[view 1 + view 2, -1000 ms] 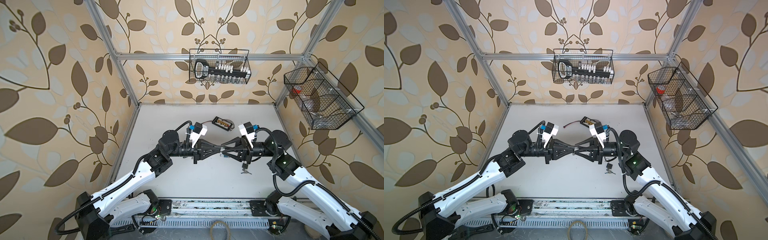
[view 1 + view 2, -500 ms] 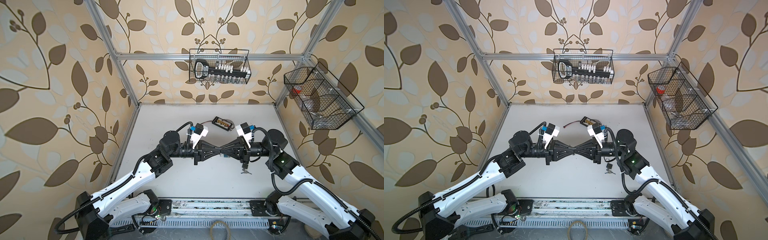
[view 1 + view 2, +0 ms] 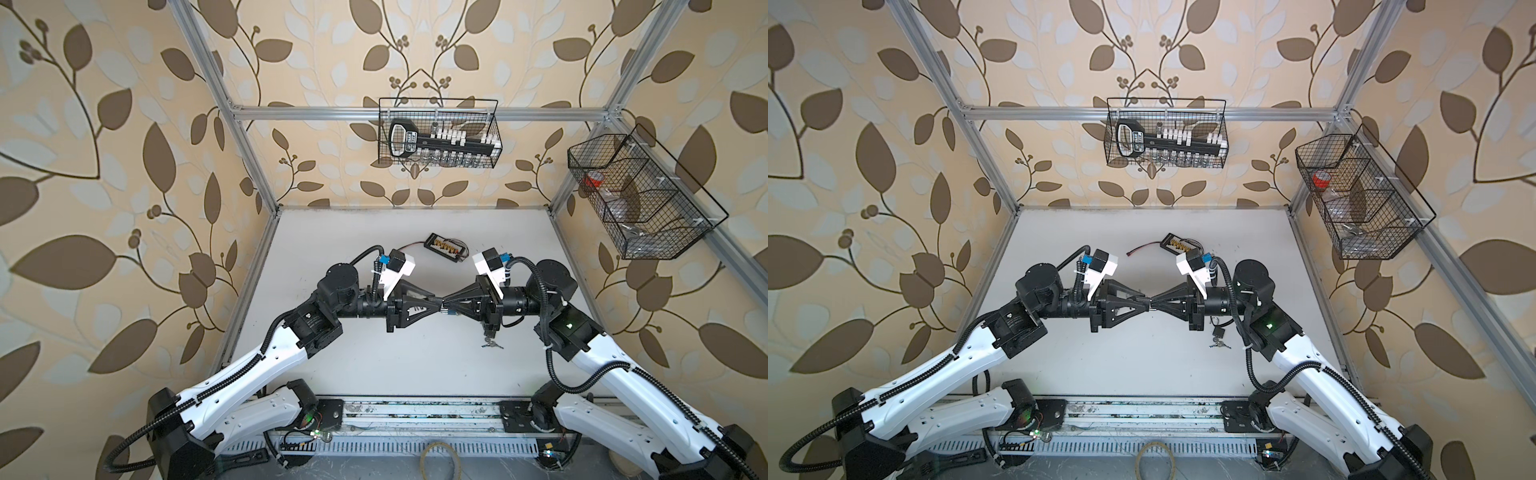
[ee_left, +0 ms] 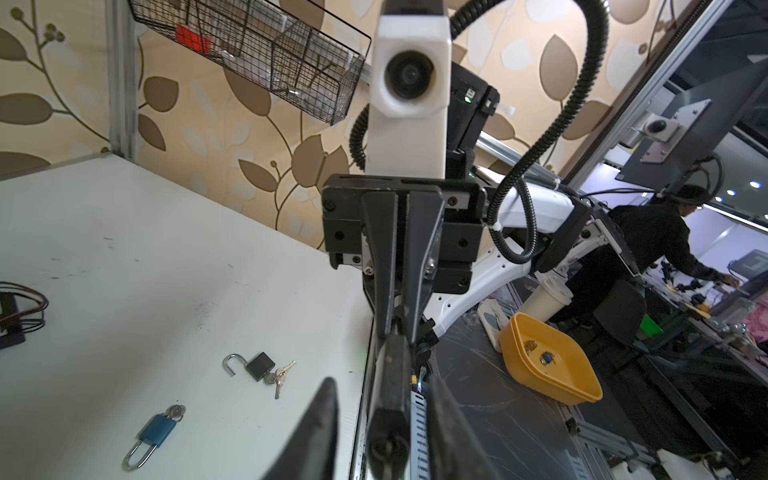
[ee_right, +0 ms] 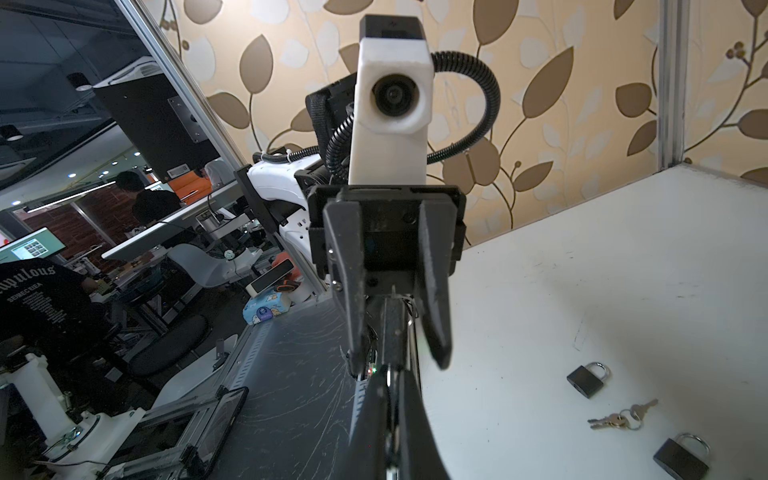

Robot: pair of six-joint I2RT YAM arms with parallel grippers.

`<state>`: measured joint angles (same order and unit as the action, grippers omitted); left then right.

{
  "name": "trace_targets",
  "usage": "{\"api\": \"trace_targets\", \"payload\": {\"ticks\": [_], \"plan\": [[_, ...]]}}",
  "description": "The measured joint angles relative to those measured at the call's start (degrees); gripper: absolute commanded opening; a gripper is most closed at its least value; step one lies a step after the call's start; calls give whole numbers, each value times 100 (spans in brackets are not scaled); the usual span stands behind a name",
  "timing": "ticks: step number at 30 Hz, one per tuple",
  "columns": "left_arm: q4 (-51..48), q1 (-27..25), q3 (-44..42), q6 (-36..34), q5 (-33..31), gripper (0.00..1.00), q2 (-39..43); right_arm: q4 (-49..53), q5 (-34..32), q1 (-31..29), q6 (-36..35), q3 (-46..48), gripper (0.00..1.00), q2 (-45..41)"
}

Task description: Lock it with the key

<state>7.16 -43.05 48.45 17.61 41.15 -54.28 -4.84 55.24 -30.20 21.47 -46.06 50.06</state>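
- My right gripper (image 4: 398, 326) has its jaws pressed together on the end of a slim dark piece (image 5: 390, 328), held in the air above the table (image 4: 124, 249).
- I cannot tell what that piece is. Seen edge-on, it could be a padlock body.
- My left gripper (image 5: 397, 362) meets the right one tip to tip. Its fingers (image 5: 351, 307) stand apart on either side of the piece with a gap on each side, so only the right one grips it.
- On the table, below the wrist end of my right gripper, lies a black padlock (image 4: 259, 366). Its shackle is swung open and a bunch of keys (image 4: 281, 376) touches its base.
- Closer to my left gripper lies a blue padlock (image 4: 156, 430) with its shackle closed and a silver key head (image 4: 177, 411) at its base.
- My judgement is that I am at a mid-air hand-over, early in the job. The black padlock is not yet locked, and pressing a shackle home and turning a key are all left to do.
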Motion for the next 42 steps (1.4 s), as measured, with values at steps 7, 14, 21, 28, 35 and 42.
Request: {"api": "trace_targets", "payload": {"ticks": [7, 14, 21, 28, 35, 42], "plan": [[-850, 0, 247, -474, -490, 51, 459, 682, 179, 372, -413, -227, 0, -216], [-960, 0, 291, -568, -531, 50, 389, 887, 387, 398, -507, -260, 0, -190], [-820, 0, 291, -527, -354, 28, 116, 944, 498, 398, -514, -260, 0, -153], [-715, 0, 293, -514, -68, 0, 20, 1032, 459, 435, -568, -262, 0, -153], [-710, 0, 293, -485, -70, 0, 48, 1049, 433, 444, -634, -262, 0, -157], [-1045, 122, 291, -551, -273, 0, 415, 1209, 457, 675, -763, -262, 0, -328]]}}
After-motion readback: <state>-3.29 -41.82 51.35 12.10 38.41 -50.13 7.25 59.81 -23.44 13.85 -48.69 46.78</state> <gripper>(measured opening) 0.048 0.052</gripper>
